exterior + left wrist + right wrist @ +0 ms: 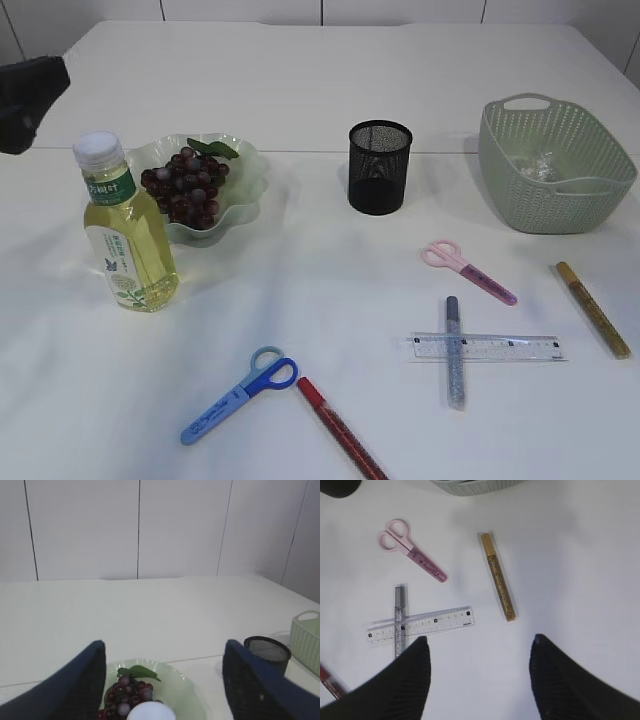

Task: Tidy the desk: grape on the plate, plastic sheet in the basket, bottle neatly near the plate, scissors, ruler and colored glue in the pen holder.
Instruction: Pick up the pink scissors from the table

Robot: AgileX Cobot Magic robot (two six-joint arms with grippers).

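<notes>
Currently on the white bench [300,300]: a bunch of dark red grapes [186,186] lies in the pale green scalloped glass plate [246,178] at upper left, with the clear bottle of yellow drink, white-capped [122,226], upright just beside it. At upper centre, the black mesh pen holder [380,166]; at upper right, the green woven plastic basket [552,165] containing a crumpled clear plastic sheet [540,165]. Lower area: pink scissors [468,269], blue scissors [241,392], a clear ruler [487,347] crossed by a silver glitter glue pen [454,350], a gold glue pen [593,308], a red glue pen [342,428]. Left gripper [165,685] hovers to the left of the bottle cap, jaws apart, empty. Right gripper [480,675] hangs over bare bench, jaws apart, empty.
</notes>
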